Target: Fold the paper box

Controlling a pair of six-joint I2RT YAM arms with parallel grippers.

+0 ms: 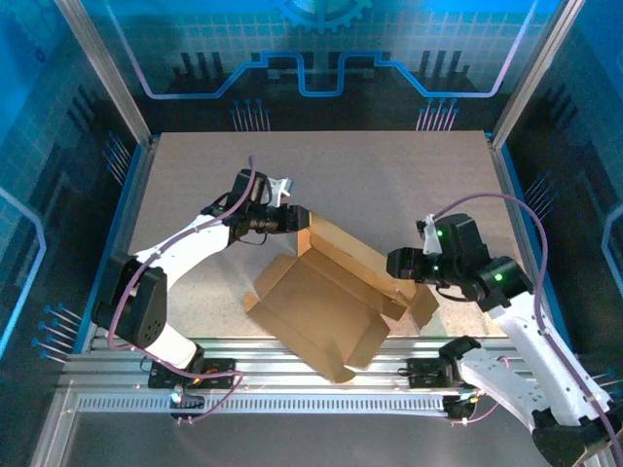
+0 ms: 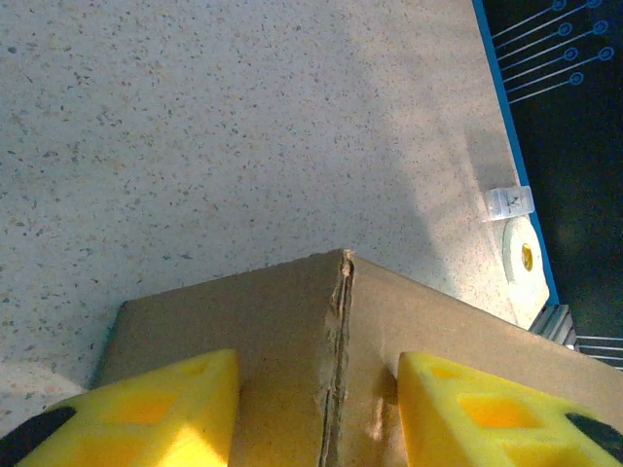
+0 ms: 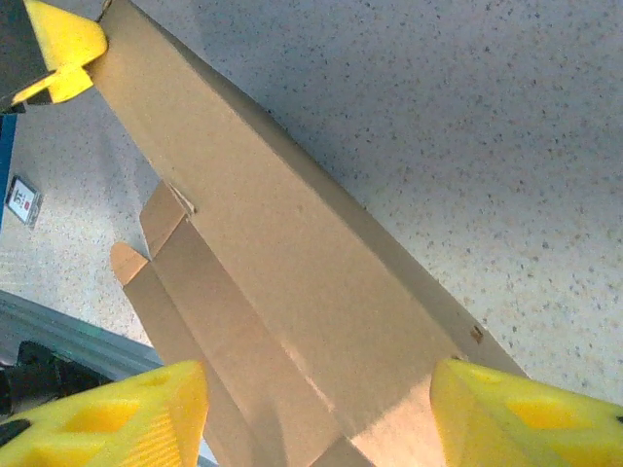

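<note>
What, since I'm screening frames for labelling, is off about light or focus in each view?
Top external: a blue cast covers the enclosure, though the paper box is evenly lit and sharp. Left wrist: a diagonal shadow crosses the table, and the left fingers look soft. Right wrist: the right fingers blur, and the box folds sit in shadow.

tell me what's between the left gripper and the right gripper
The raised long wall of the paper box runs from the left gripper to the right gripper, clearest in the top external view.
</note>
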